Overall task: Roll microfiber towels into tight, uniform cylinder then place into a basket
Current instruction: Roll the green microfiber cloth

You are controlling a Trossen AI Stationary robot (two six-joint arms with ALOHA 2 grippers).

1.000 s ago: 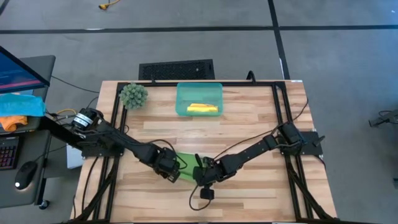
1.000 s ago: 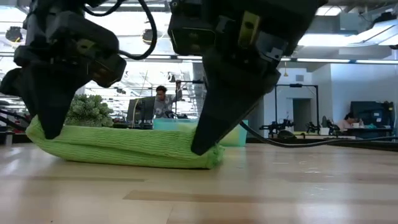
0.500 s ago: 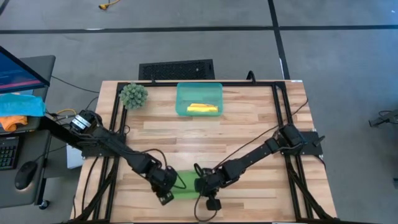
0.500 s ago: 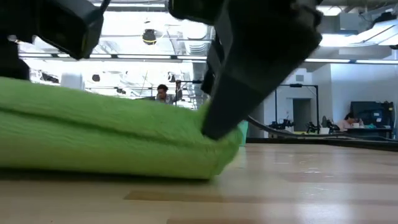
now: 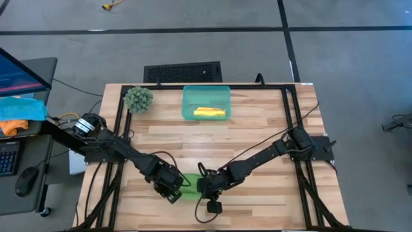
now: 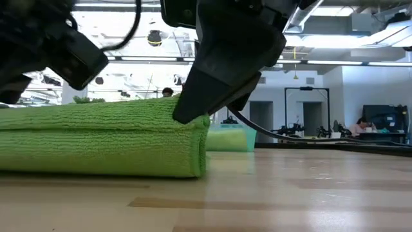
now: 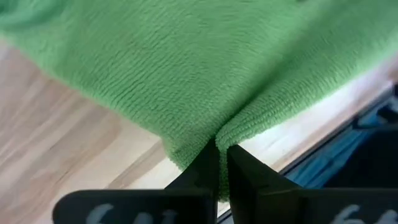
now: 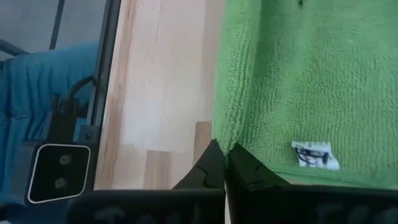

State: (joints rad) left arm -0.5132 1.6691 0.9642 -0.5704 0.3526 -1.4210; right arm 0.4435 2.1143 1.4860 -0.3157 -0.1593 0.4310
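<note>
Left pincer [image 5: 172,192] and right pincer [image 5: 201,187] clenched on lime green towel [image 5: 188,189], folded flat, ribbed, tagged.

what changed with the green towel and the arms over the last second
Both pincers, left pincer and right pincer, kept their pinch on the lime green towel and dragged it toward the table's front edge, then eased back slightly. The towel stayed a folded strip, now nearer the low camera and running off the left edge of the low view. The basket, the yellow towel in it and the fuzzy plant stayed put.
</note>
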